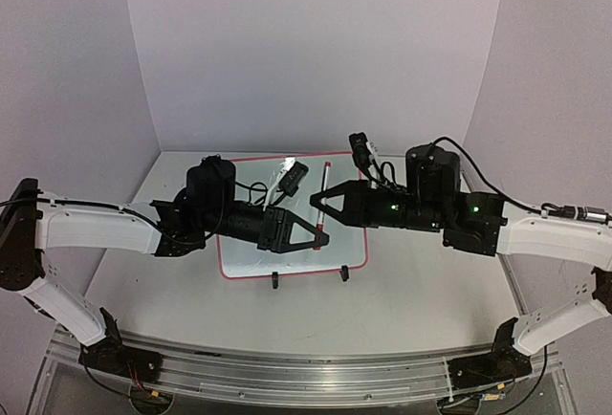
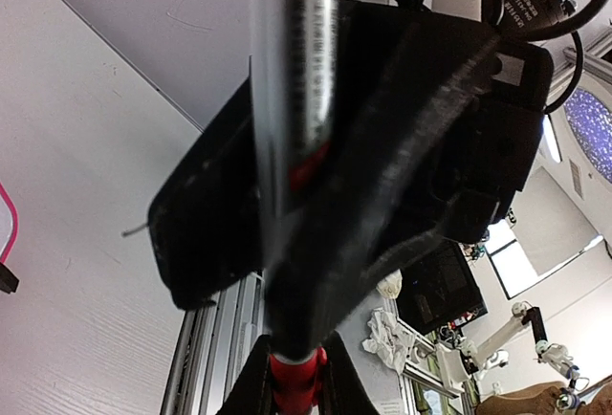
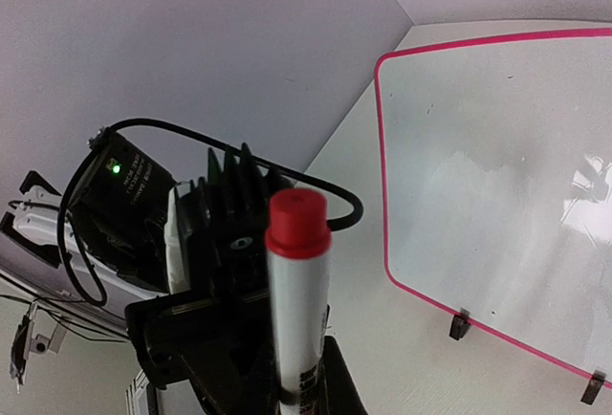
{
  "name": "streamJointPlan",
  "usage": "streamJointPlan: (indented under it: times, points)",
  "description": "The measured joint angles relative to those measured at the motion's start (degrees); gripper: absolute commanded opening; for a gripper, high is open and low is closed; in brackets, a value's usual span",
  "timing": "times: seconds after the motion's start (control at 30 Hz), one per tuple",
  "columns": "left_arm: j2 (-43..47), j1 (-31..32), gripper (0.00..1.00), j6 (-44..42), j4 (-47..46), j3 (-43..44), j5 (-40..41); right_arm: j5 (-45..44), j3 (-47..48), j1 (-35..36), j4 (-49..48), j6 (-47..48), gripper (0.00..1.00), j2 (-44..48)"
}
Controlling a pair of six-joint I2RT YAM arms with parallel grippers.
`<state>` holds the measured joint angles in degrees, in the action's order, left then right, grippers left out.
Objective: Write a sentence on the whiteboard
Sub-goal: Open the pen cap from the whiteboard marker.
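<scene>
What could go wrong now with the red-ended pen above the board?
1. The left gripper and the right gripper both pinch the marker at once. If they pull unevenly, it might slip and drop onto the whiteboard.
2. The two grippers sit very close together, so they might bump each other.
3. The marker's free end looks like a red cap. If it is one, that end would leave no ink.

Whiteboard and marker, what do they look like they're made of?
The whiteboard has a glossy white face, probably a coated or melamine-type surface, since it mirrors blurry reflections. Its thin pink-red frame looks like plastic. The marker seems to be a smooth white plastic barrel with printed text and a matte red end. Looks alone cannot confirm any of this.
</scene>
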<state>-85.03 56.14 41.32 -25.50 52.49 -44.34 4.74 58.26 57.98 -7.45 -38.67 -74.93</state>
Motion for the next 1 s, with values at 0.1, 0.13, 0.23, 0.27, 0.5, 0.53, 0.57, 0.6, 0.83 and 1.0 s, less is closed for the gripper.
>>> streamJointPlan:
  times: [0.1, 0.13, 0.23, 0.27, 0.5, 0.53, 0.57, 0.6, 0.83, 1.0]
  points:
    - [-0.2, 0.0, 0.00, -0.8, 0.0, 0.1, -0.2, -0.2, 0.1, 0.0, 0.1, 0.0, 0.00, 0.0]
    - [-0.2, 0.0, 0.00, -0.8, 0.0, 0.1, -0.2, -0.5, 0.1, 0.0, 0.2, 0.1, 0.00, 0.0]
    - [-0.2, 0.1, 0.00, -1.0, -0.1, 0.1, 0.1, -3.1, 0.1, 0.3, 0.6, 0.8, 0.00, 0.3]
    - [-0.2, 0.1, 0.00, -1.0, -0.3, 0.1, 0.6, -5.0, 0.1, 0.8, 1.0, 1.2, 0.00, 0.7]
    - [0.6, 1.8, 0.00, -1.4, -8.3, -4.7, 8.8, -12.9, 0.2, 1.8, 2.8, 4.8, 0.00, 2.1]
    - [0.9, 2.4, 0.00, -1.6, -8.7, -5.3, 10.7, -12.4, 0.2, 1.4, 3.1, 4.8, 0.00, 2.1]
    - [1.3, 2.9, 0.00, -1.9, -9.0, -5.7, 12.5, -11.6, 0.5, 0.9, 3.5, 4.8, 0.00, 2.1]
    - [1.6, 3.3, 0.00, -1.8, -7.6, -6.1, 13.0, -12.5, 0.8, 0.2, 3.0, 5.4, 0.00, 2.2]
    - [2.7, 9.3, 0.00, -2.3, 1.1, -11.4, 8.4, -30.7, 9.2, -15.5, 1.1, 11.8, 0.00, 5.0]
    - [6.2, 9.4, 0.00, -2.5, 10.9, -10.5, 15.2, -29.9, 10.9, -15.5, 1.0, 14.0, 0.00, 5.5]
